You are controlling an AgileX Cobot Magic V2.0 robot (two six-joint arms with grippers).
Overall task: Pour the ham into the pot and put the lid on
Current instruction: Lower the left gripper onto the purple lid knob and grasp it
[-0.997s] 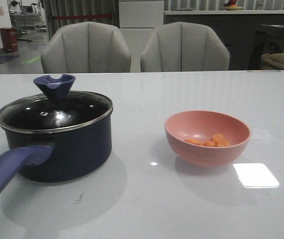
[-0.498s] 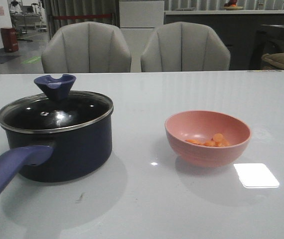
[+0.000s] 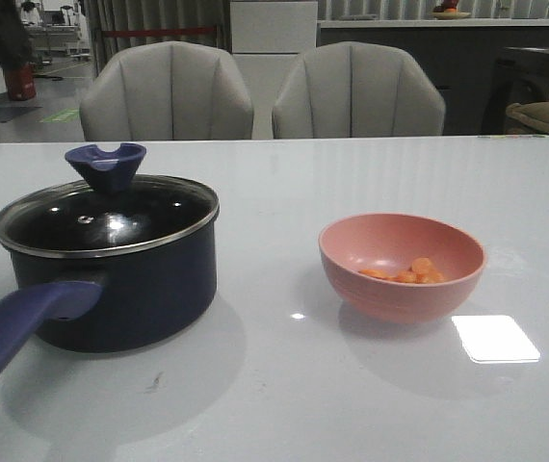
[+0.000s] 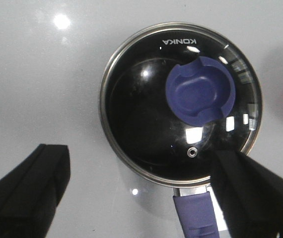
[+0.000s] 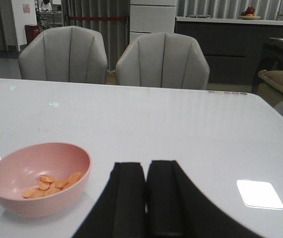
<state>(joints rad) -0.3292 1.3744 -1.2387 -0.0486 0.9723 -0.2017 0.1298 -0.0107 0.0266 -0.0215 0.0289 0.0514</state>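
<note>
- The ham (image 3: 411, 272) is a small heap of thin orange slices, flat and roundish, lying inside the pink bowl (image 3: 401, 266) on the side of its floor away from the pot.
- The bowl is smooth, matte and round with a gently flared wall; it stands upright on the table (image 3: 352, 385), well apart from the pot.
- The pot (image 3: 120, 284) is a dark, nearly black round saucepan with straight walls, standing upright on the table beside the bowl.
- Its one long purple-blue handle (image 3: 29, 322) sticks out low from the wall, its long axis running away from the chairs, toward the robot's side of the table.
- The lid (image 4: 181, 101) sits flat on the pot: dark glass with bright glints, ringed by a shiny metal rim, a small vent hole near the handle side.
- On the lid stands a blue-purple knob (image 4: 199, 89), flared and notched.
- The left gripper (image 4: 141, 191) hangs above the pot, its black fingers (image 4: 30, 186) spread wide, holding nothing.
- The right gripper (image 5: 145, 198) has its black fingers pressed together, empty, near the bowl.
- The table is white and glossy; two grey padded chairs (image 3: 167, 91) stand beyond it.
</note>
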